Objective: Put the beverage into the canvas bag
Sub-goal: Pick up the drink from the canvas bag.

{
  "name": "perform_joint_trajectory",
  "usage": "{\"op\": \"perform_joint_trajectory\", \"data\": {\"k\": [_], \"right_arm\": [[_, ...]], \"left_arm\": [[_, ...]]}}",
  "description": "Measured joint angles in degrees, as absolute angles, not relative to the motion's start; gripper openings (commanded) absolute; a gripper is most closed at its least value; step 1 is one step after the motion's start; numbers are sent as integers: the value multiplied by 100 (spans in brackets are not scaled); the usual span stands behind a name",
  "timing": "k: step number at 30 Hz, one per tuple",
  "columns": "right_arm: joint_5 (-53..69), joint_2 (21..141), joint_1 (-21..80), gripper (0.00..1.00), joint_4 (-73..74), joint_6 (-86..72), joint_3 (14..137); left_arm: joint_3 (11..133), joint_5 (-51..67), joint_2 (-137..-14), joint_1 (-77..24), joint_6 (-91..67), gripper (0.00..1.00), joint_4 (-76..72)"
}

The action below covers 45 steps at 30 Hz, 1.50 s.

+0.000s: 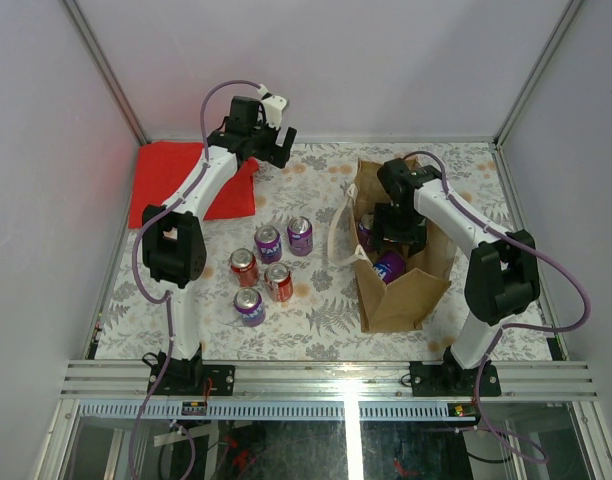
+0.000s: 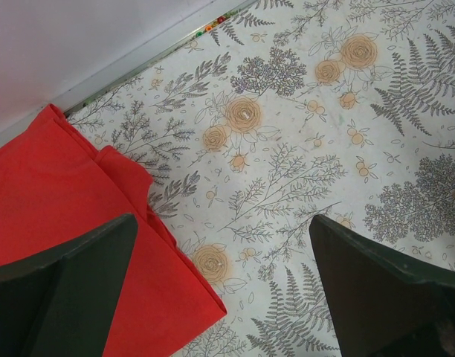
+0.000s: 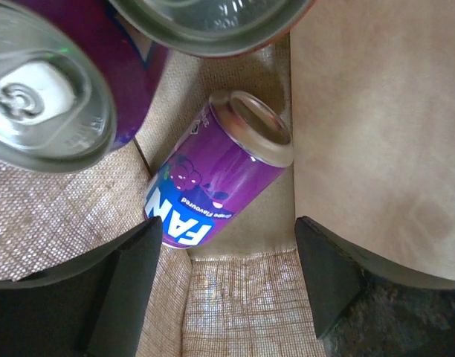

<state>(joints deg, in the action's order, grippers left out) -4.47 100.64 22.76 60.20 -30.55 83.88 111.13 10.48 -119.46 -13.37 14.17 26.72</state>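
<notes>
My right jaws stand wide apart, holding nothing, over the purple can (image 3: 213, 175) lying on its side inside the canvas bag (image 3: 376, 134) beside other cans (image 3: 45, 89), so rising crookedly I could hook the bag's soft wall and topple everything.

Stretched toward the far left along the left arm (image 1: 201, 185), with the left gripper (image 2: 221, 223) held high, jaws spread wide and empty, and folded at the elbow along the right arm (image 1: 466, 225), with the right gripper (image 3: 226, 223) tipped steeply down, jaws parted, clasping nothing
</notes>
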Motion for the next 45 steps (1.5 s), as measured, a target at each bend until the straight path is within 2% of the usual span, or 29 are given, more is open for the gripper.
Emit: {"op": "perform_joint_trajectory", "data": {"k": [10,31,45], "right_arm": [[-193,10055,2130,80,5398,-2875,7561],[268,9990,2121,81,4248,-2541,6794],[263,9609,2123,81,3413,-2530,6114]], "left_arm": [[11104,1116,-11944,-1337,1406,99,2672],[11096,1160,-11944,-1337,1402,99,2661],[10678,1162,-11848,-1337,1400,99,2552]]}}
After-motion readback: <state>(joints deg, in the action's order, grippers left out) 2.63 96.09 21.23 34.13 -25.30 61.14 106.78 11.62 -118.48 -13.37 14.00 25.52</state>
